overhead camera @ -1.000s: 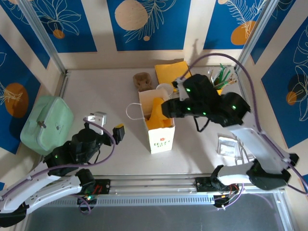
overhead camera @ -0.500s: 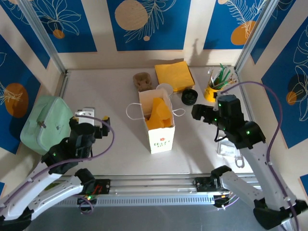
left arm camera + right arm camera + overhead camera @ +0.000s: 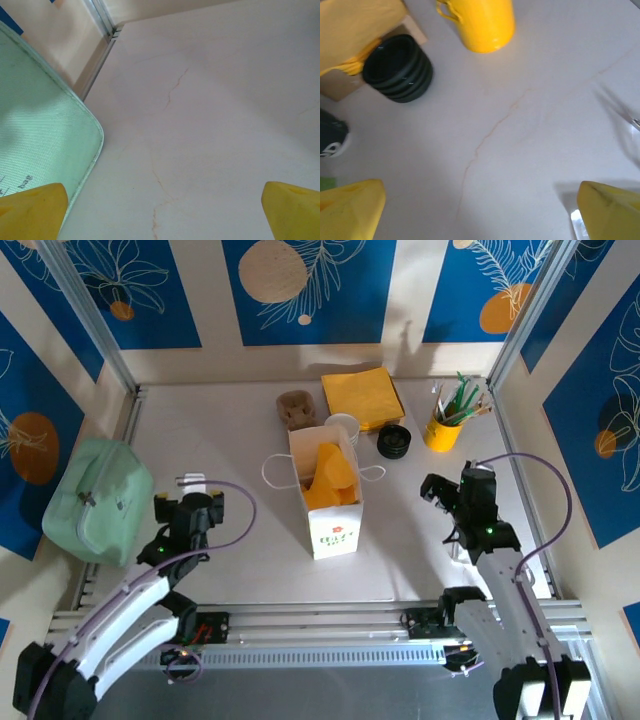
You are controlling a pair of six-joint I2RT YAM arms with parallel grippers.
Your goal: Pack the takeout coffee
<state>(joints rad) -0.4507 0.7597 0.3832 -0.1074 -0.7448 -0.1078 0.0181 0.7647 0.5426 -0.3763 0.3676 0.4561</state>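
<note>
The table (image 3: 220, 430) carries a green case (image 3: 95, 500) at the left and 1 paper bag (image 3: 336, 525) upright in the middle, with yellow paper (image 3: 330, 475) poking from its open top. The coffee cup stands on the table just behind that bag. The 2 arms sit well apart from it, the left gripper (image 3: 160, 220) and right gripper (image 3: 480, 215) both spread wide and holding nothing. Packing looks done or nearly so; at most the bag needs closing.

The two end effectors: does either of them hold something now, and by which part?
Nothing is held. The left end effector and the right end effector both stand open, with bare table between their yellow fingers.
</note>
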